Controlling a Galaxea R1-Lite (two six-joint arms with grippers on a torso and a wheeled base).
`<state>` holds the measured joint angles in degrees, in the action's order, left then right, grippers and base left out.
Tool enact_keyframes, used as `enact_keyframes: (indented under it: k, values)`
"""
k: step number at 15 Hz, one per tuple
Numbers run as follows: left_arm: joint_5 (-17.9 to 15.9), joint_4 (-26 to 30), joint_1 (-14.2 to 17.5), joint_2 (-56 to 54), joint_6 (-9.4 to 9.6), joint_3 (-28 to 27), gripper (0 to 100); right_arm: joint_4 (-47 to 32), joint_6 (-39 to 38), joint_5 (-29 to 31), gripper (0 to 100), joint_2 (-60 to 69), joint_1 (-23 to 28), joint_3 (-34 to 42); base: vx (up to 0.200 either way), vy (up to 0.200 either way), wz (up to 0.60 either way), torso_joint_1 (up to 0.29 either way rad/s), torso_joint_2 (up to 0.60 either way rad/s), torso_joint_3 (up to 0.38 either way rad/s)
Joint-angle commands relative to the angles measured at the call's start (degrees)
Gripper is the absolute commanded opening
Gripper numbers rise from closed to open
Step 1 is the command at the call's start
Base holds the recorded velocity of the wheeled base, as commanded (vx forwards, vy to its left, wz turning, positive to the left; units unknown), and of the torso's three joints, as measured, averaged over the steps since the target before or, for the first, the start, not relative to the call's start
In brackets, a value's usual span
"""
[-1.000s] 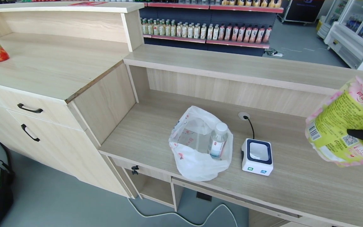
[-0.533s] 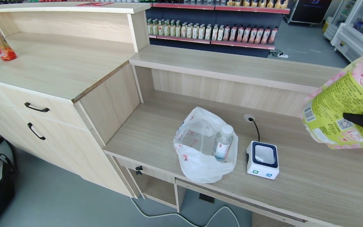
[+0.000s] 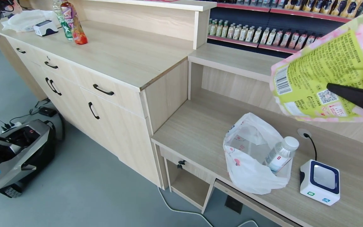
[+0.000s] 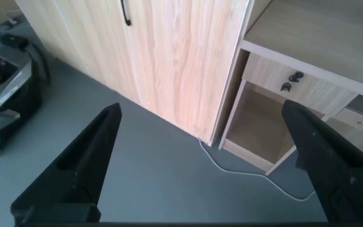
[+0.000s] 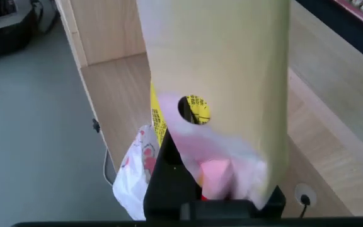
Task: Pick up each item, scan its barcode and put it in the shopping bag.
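Note:
My right gripper (image 3: 345, 93) is shut on a green and pink snack bag (image 3: 320, 69), held high over the lower counter with its barcode (image 3: 281, 82) facing the head camera. In the right wrist view the snack bag (image 5: 219, 82) hangs close in front of the gripper (image 5: 181, 176). A white shopping bag (image 3: 247, 164) stands open on the lower counter (image 3: 194, 129) with a water bottle (image 3: 280, 154) leaning inside. A white and blue scanner (image 3: 320, 182) sits just to its right. My left gripper (image 4: 200, 164) hangs open over the grey floor beside the cabinet front.
The high counter (image 3: 121, 53) with drawers rises to the left and carries two drink bottles (image 3: 71, 22), another scanner (image 3: 44, 28) and a white bag (image 3: 25, 19). A grey wheeled machine (image 3: 11, 151) stands on the floor. Drink shelves (image 3: 257, 34) line the back.
The head camera has turned left, so the whole picture shifted right. The snack bag in my right gripper now sits higher and closer, above the scanner.

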<state>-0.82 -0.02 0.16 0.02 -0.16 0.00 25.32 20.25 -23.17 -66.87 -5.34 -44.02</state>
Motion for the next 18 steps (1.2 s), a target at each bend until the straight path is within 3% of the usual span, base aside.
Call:
enact_keyframes:
  k: [1,4,7,9,18]
  values:
    - [0.03,0.02,0.02,-0.02,-0.02,0.00,100,0.61,0.05,-0.64,0,-2.04,-0.29,0.95,0.000,0.000,0.00,0.000,0.00,0.000]
    - [0.03,0.02,0.02,-0.02,-0.02,0.00,100,1.66,0.05,-0.64,0,-8.37,4.28,1.04,0.000,0.000,0.00,0.000,0.00,0.000]
    - [-0.06,0.02,0.02,-0.02,-0.02,0.00,100,12.21,0.32,-0.73,0,-14.70,8.68,2.62,0.000,0.000,0.00,0.000,0.00,0.000]
    - [-0.06,0.02,0.02,-0.02,-0.02,0.00,100,15.20,0.41,-0.64,0,-16.81,9.56,2.71,0.000,0.000,0.00,0.000,0.00,0.000]
    - [0.03,0.02,0.02,-0.02,0.07,0.00,100,14.93,0.58,-0.73,0,-20.59,18.44,8.16,0.000,0.000,0.00,0.000,0.00,0.000]
